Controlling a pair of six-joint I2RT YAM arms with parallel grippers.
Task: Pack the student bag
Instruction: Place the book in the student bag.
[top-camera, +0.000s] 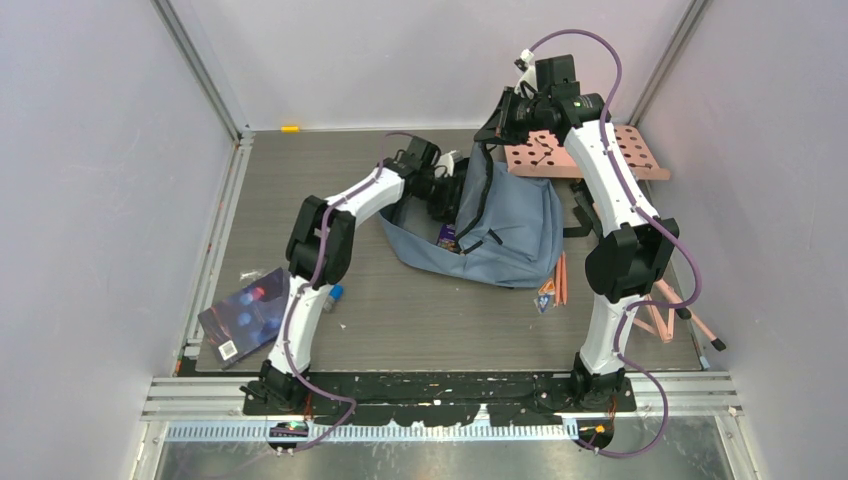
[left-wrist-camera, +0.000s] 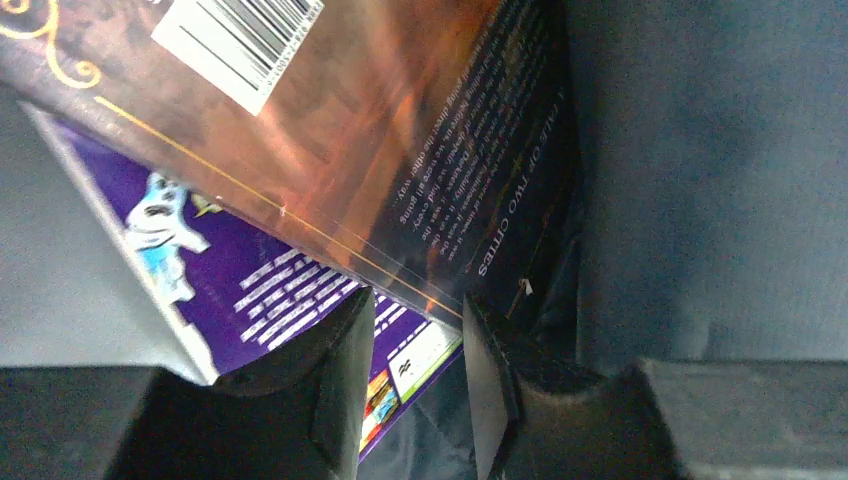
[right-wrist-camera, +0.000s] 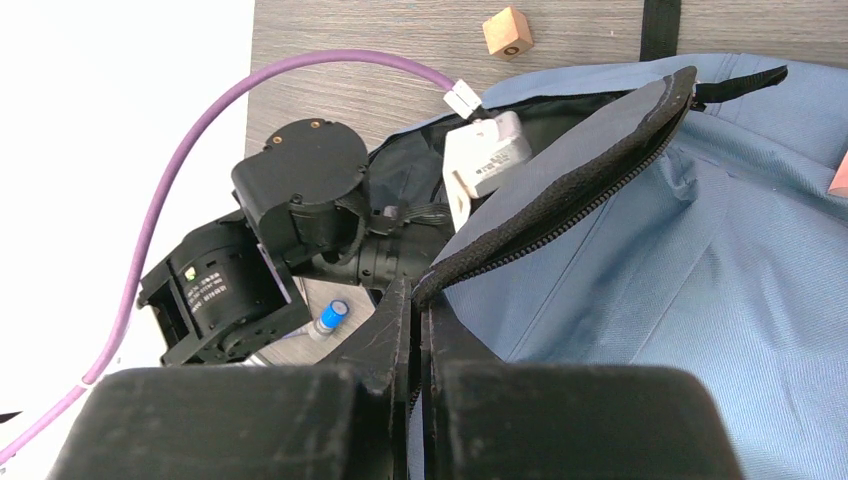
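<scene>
The grey-blue student bag (top-camera: 515, 235) lies mid-table with its mouth facing left. My right gripper (top-camera: 498, 125) is raised over the bag's back and shut on the bag's zipper edge (right-wrist-camera: 560, 180), holding the flap up. In the right wrist view the right gripper (right-wrist-camera: 420, 290) pinches that edge. My left gripper (top-camera: 445, 205) reaches into the mouth. In the left wrist view the left gripper (left-wrist-camera: 417, 300) is open, with a brown-orange book (left-wrist-camera: 400, 130) just beyond its tips, lying over a purple book (left-wrist-camera: 240, 280) inside the bag (left-wrist-camera: 720, 180).
A dark book (top-camera: 245, 312) lies at the table's left front. A small blue-capped item (top-camera: 333, 293) sits by the left arm. Orange pencils (top-camera: 560, 278) lie by the bag's front corner. A pink pegboard (top-camera: 600, 150) is behind the bag, and a wooden cube (right-wrist-camera: 506, 32) beside it.
</scene>
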